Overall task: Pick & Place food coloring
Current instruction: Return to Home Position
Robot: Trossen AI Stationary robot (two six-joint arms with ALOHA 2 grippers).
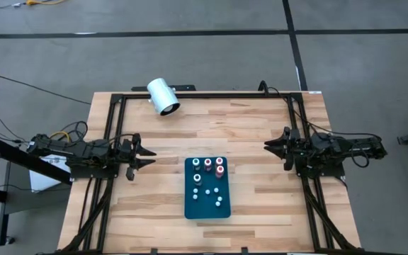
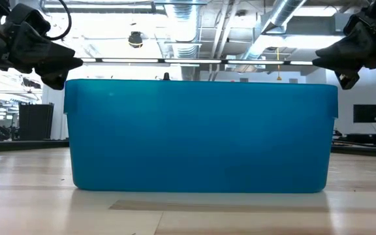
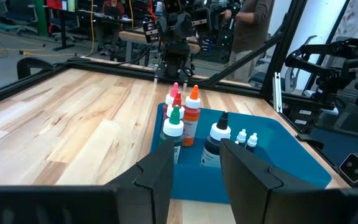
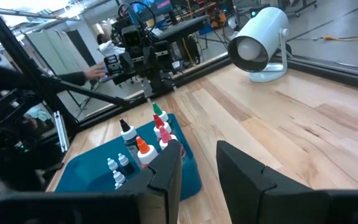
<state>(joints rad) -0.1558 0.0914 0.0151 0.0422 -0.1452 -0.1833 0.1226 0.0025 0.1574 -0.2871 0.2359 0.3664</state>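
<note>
Nearest to us is the left gripper (image 3: 197, 149): its two dark, angular fingers stand apart and hold nothing. Straight ahead of it, well apart from the fingertips, sits the blue container (image 3: 291, 158). The right gripper (image 4: 199, 149) faces the same container from the opposite side, also spread and empty. The food coloring bottles (image 3: 192, 115) stand upright inside the container, close together at the end toward the left gripper's left side. The small dropper bottles with white caps (image 3: 246, 138) are toward its other end. We judge that the placing is finished and that only the arms' rest pose remains, so the risk is small but not zero. If a gripper sweeps low across the middle, it can catch the container's rim. The container looks like light, smooth plastic and may slide on the varnished wooden table (image 1: 275, 205). The bottles are slim and round with tapered tops, so they are top-heavy. One knock could tip several of them, because they almost touch. The dropper bottles are tiny and could scatter. A glossy white cylinder (image 4: 260, 40) lies ahead of the right gripper, off to its right and far from both.
</note>
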